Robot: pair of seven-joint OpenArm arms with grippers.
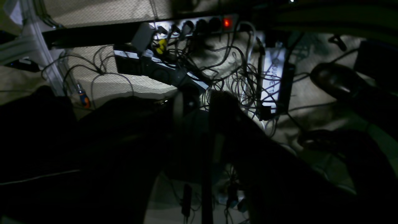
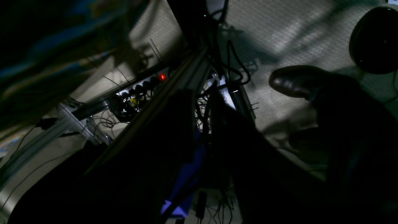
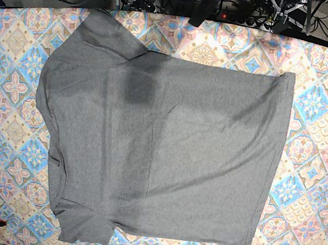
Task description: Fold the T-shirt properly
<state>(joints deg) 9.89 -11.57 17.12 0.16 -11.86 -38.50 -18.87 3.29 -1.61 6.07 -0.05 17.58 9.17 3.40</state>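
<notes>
While spread flat on its back or front, the grey T-shirt (image 3: 154, 140) covers the middle of the patterned tablecloth (image 3: 323, 157), sleeves toward the base view's left, hem edge toward its right. Neither gripper appears above the cloth. Both wrist views are dark, showing a power strip (image 1: 192, 26) and tangled cables (image 1: 236, 81); whether either pincer is apart or together cannot be told.

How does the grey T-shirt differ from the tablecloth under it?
The T-shirt is plain heather grey; the tablecloth has pastel diamond patterns. The T-shirt is smaller, leaving tablecloth showing on every side. The T-shirt shows soft creases and a shadow; the tablecloth looks smooth. Both lie spread flat.
</notes>
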